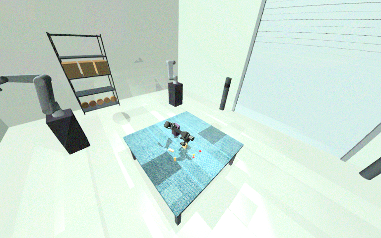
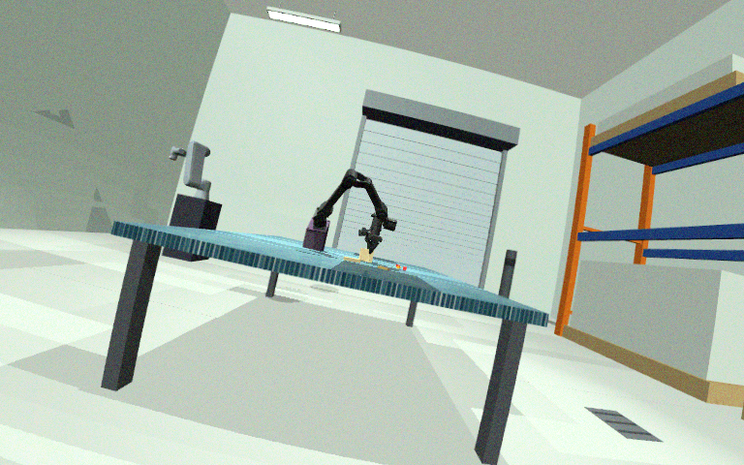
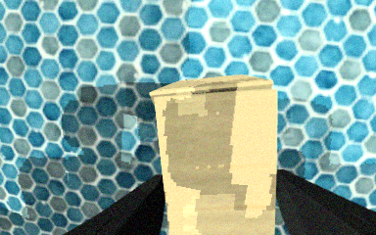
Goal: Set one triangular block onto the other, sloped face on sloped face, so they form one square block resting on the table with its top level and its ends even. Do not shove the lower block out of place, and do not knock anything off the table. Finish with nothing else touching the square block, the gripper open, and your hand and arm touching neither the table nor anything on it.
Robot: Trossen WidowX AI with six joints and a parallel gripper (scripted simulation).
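Two pale wooden triangular blocks stand together on the blue patterned table [image 1: 179, 202] [image 2: 219, 247]. The upper block [image 3: 211, 147] fills the lower middle of the wrist view. A strip of the lower block [image 3: 255, 80] shows past its far edge, with a thin dark gap between them and a slight sideways offset. The pair is small in the top and exterior views; how fully the sloped faces meet cannot be told. My gripper [image 1: 184, 144] [image 2: 371, 252] [image 3: 218, 181] is open a little, one finger on each side of the upper block, with a narrow gap at the right finger. The fingers hide the pair's sides.
A cream cylinder [image 1: 170, 150] lies near the pair, and an orange piece [image 1: 174, 158] stands farther out. A yellow piece [image 1: 193, 154], a red piece [image 1: 193, 156] and another red piece [image 1: 200, 151] lie on the other side. The arm's purple base [image 1: 175, 130] [image 2: 316, 236] stands behind.
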